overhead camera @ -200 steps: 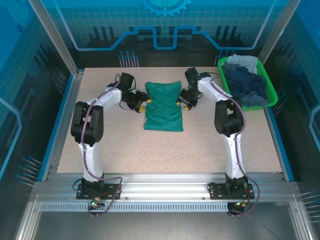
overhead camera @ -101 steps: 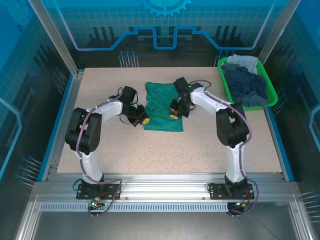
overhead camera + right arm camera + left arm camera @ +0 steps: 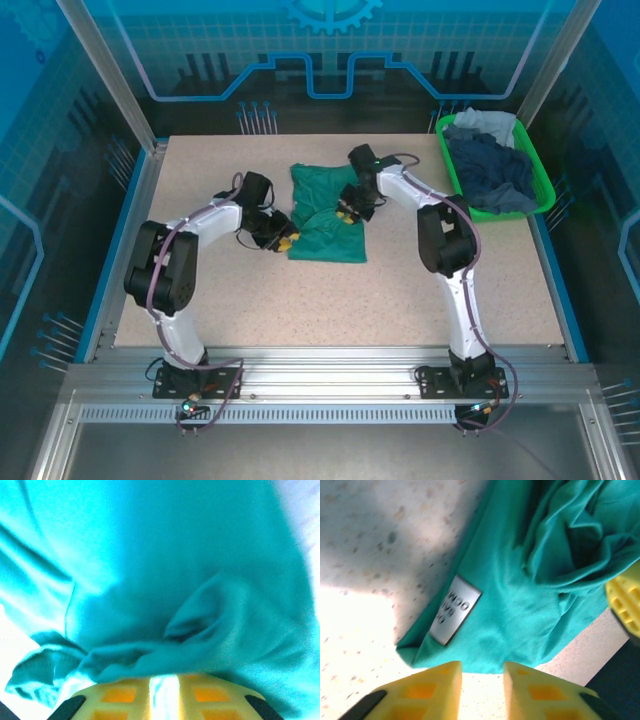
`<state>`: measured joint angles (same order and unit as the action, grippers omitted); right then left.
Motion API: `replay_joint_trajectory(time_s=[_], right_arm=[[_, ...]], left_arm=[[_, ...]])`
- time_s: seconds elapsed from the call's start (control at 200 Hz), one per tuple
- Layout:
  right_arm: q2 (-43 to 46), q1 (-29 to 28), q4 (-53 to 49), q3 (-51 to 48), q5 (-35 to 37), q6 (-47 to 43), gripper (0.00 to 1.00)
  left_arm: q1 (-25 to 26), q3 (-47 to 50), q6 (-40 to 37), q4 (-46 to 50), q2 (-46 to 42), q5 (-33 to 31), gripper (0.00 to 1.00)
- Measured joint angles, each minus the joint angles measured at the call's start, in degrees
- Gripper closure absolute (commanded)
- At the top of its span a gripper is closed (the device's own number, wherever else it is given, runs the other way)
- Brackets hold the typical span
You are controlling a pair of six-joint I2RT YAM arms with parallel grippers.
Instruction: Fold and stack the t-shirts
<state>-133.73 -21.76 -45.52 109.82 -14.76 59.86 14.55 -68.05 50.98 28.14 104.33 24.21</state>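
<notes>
Left gripper (image 3: 286, 241) at near-left corner of the teal t-shirt (image 3: 322, 180), jaws slightly apart and empty, white tag (image 3: 455, 610) just ahead. Shirt lies mid-table (image 3: 250, 290). Right gripper (image 3: 347, 212), jaws slightly apart by a cloth ridge, has swung inward from the right edge within the last second. Likely lengthwise fold under way; other t-shirts (image 3: 490, 170) wait in the basket (image 3: 545, 195).

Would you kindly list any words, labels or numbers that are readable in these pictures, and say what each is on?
On the teal shirt, a white tag: three short lines of dark letters, turned at an angle and too blurred to quote reliably.
No other words, numbers or brands can be read.
</notes>
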Motion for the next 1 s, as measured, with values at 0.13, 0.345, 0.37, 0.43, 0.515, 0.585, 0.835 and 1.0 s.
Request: replay_joint_trajectory(time_s=[0.13,0.345,0.37,0.43,0.515,0.585,0.835,1.0], right_arm=[[0.59,2.93,2.82,-3.89,-3.69,1.18,0.80],[6.19,2.97,3.30,-9.46,-1.33,1.14,0.80],[7.39,2.97,3.52,-10.60,-0.83,1.11,0.80],[10.14,2.95,3.89,-13.18,0.04,0.98,0.80],[13.92,2.93,4.52,-16.26,1.14,0.90,0.80],[16.20,2.89,4.92,-17.64,1.57,0.72,0.80],[21.51,2.54,6.14,-22.99,2.38,0.50,0.80],[23.21,1.88,6.16,-24.87,2.67,0.13,0.81]], left_arm=[[0.26,3.39,0.15,-0.02,-2.36,-0.44,0.73],[0.26,2.23,-0.04,0.37,-2.03,-0.92,0.86],[0.28,1.14,0.02,0.46,-1.44,-1.03,0.86],[0.33,-1.90,-0.11,0.55,0.26,-1.09,0.88],[0.50,-7.13,-0.20,0.74,3.52,-1.05,0.90],[0.79,-11.47,-0.48,1.20,6.64,-1.03,0.92],[1.09,-29.77,-2.67,6.08,20.94,-0.85,0.93],[0.46,-39.58,-3.63,9.03,27.96,-1.05,0.95]])
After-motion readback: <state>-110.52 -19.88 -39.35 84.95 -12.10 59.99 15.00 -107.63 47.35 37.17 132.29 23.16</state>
